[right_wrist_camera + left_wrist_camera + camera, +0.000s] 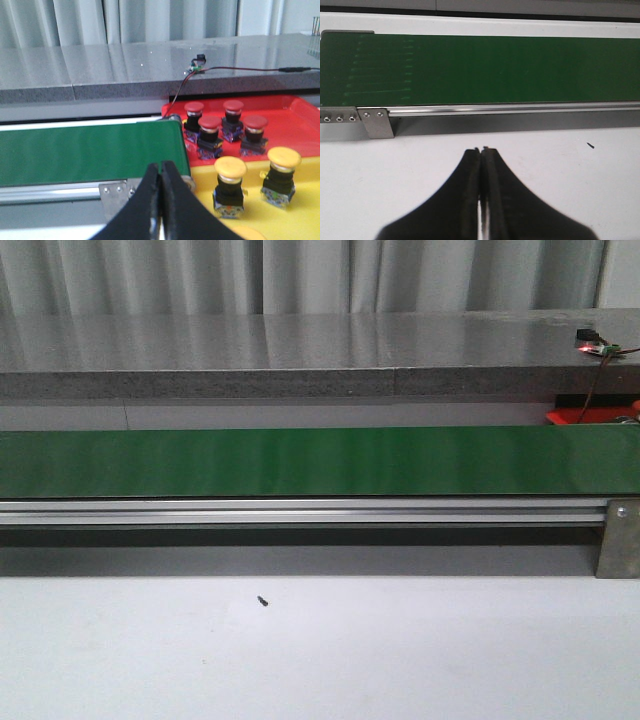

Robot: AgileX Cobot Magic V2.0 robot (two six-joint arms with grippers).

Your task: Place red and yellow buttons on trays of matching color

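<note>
- Evidently, no button lies on the long green conveyor belt [300,462]; in the right wrist view four red mushroom-head buttons [210,123] already stand on the red plastic tray [295,120] and three yellow mushroom-head buttons [230,168] on the yellow plastic tray [300,215].
- Both trays sit at the belt's right end, so the right tool [160,170] is nearer; its jaws are pressed together, holding nothing.
- Likewise the left tool [481,152] is closed and empty above the white desk [570,190].
- Only a red tray corner [590,416] shows from the front; the wrist camera shows the buttons.
</note>
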